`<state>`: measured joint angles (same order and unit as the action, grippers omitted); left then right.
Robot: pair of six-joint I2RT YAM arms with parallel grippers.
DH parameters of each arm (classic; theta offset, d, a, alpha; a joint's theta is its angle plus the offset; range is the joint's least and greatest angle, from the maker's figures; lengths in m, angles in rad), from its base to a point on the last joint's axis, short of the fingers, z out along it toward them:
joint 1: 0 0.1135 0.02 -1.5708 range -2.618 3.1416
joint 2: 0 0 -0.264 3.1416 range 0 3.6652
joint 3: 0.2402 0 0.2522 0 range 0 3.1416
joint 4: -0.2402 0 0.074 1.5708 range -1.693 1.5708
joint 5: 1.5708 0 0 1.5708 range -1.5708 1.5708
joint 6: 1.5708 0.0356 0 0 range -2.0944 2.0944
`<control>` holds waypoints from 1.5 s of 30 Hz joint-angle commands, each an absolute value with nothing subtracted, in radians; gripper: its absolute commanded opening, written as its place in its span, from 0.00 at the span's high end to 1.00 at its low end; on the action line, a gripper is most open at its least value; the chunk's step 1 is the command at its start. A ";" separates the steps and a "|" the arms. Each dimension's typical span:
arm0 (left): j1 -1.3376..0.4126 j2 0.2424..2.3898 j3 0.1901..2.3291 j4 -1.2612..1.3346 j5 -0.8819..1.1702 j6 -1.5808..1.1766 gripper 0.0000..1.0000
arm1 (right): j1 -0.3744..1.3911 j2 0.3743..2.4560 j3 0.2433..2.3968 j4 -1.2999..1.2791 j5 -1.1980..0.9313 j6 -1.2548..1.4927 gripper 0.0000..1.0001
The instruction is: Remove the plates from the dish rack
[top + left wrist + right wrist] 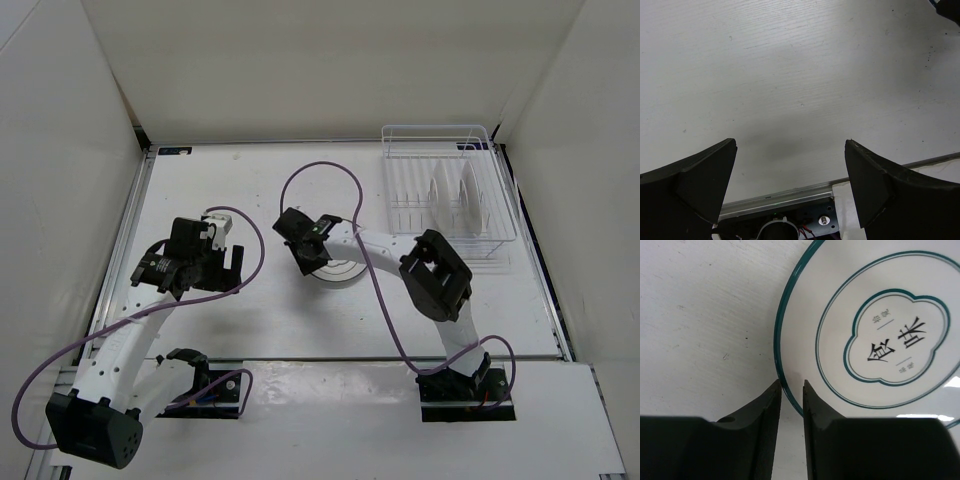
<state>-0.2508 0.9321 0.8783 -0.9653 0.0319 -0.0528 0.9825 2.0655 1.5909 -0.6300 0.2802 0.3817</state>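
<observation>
A white plate with a dark green rim and black characters in its centre (pixel 875 335) lies flat on the table; in the top view it (pixel 342 272) is at the table's middle. My right gripper (pixel 791 385) has its jaws almost together, with the plate's left rim between them; it also shows in the top view (pixel 303 258). The white wire dish rack (pixel 445 140) stands at the back right with two white plates (pixel 468 195) upright in it. My left gripper (pixel 790 147) is open and empty above bare table; in the top view it (pixel 226 266) is left of the plate.
White walls close in the table on the left, back and right. A metal rail (pixel 790 196) runs along the near table edge, with the arm bases in front of it. A purple cable (pixel 330 168) loops over the table's middle.
</observation>
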 commanded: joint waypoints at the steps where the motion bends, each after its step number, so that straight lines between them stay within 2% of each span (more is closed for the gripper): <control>1: -0.248 0.913 0.910 -0.965 0.018 -0.060 0.00 | 0.980 1.974 1.663 -0.676 0.334 0.351 0.72; 5: -0.248 0.910 0.911 -0.968 0.014 -0.061 0.00 | 0.979 1.918 1.721 -0.752 0.513 0.310 0.75; 6: -0.249 0.910 0.910 -0.962 0.014 -0.060 0.00 | 0.977 1.899 1.726 -0.756 0.538 0.305 0.84; 8: -0.249 0.908 0.911 -0.962 0.012 -0.061 0.00 | 0.976 1.820 1.703 -0.715 0.612 0.263 0.90; 9: -0.250 0.908 0.910 -0.965 0.009 -0.060 0.00 | 0.974 1.742 1.674 -0.692 0.636 0.244 0.72; 11: -0.250 0.907 0.910 -0.965 0.012 -0.060 0.00 | 0.969 1.691 1.642 -0.616 0.650 0.160 0.23; 12: -0.250 0.910 0.911 -0.963 0.014 -0.058 0.00 | 0.960 1.622 1.606 -0.601 0.679 0.164 0.10; 15: -0.248 0.908 0.910 -0.965 0.009 -0.060 0.00 | 0.914 1.565 1.655 -0.641 0.695 0.164 0.10; 19: -0.250 0.903 0.908 -0.966 0.006 -0.060 0.00 | 0.636 1.525 1.724 -0.735 0.537 0.230 0.10; 23: -0.249 0.905 0.908 -0.968 0.008 -0.060 0.00 | 0.442 1.566 1.813 -0.811 0.525 0.285 0.10; 29: -0.249 0.903 0.908 -0.968 0.005 -0.058 0.00 | 0.238 1.629 1.870 -0.854 0.379 0.359 0.14; 37: -0.250 0.907 0.908 -0.968 0.003 -0.058 0.00 | 0.138 1.726 1.832 -0.824 0.299 0.373 0.23; 42: -0.250 0.905 0.907 -0.968 0.006 -0.058 0.00 | 0.106 1.764 1.812 -0.793 0.227 0.376 0.38; 45: -0.250 0.910 0.907 -0.965 0.005 -0.058 0.00 | 0.097 1.770 1.795 -0.765 0.196 0.376 0.38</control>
<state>-0.2508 0.9253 0.8783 -0.9661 0.0105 -0.0528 0.1101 1.7760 1.7985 -0.8089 0.2508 0.3645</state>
